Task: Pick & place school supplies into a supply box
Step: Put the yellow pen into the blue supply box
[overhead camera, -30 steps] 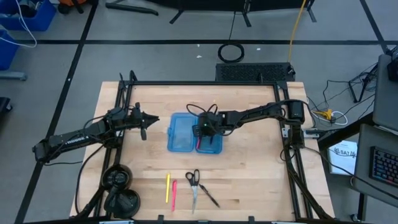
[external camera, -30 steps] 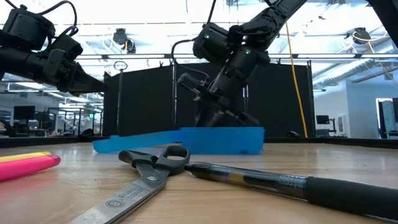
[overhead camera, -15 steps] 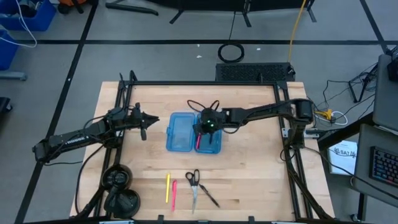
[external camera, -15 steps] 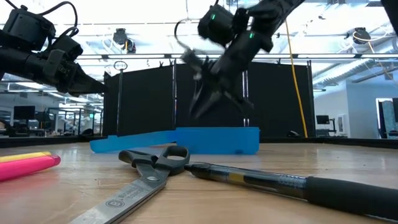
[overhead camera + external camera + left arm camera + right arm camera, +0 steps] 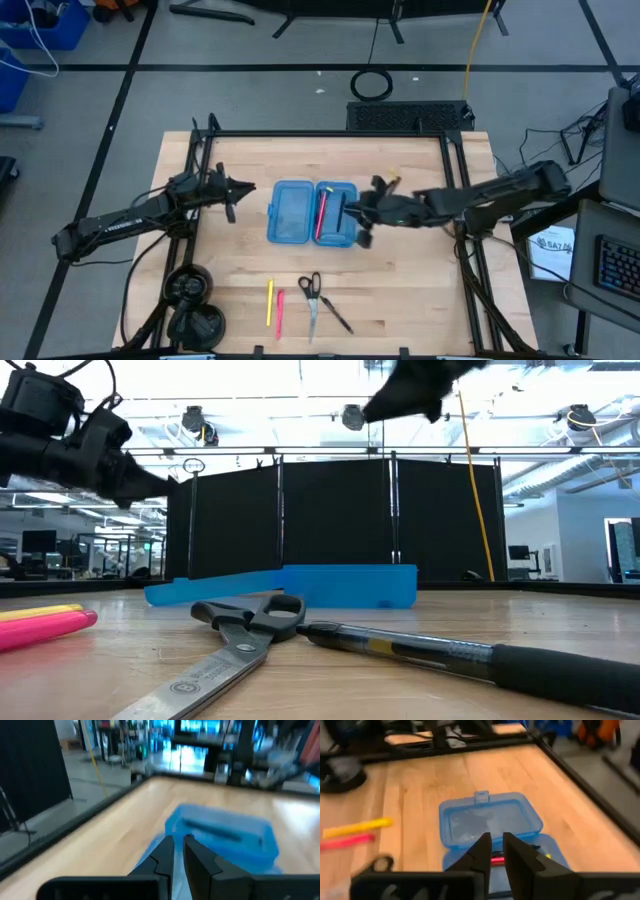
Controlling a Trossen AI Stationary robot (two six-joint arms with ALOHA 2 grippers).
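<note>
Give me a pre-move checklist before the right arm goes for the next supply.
1. Supply box open, both halves flat on the table: ok.
2. Pink pen lies inside the box's right half: ok.
3. Right gripper off the box, over its right edge, fingers close together with nothing seen between them: ok.
4. Left gripper parked left of the box, out of the way: ok.
5. Scissors, black pen, yellow pen and second pink pen lie in the open at the table's near edge: ok.
6. Black pen touching the scissors' handles: cannot tell.
</note>
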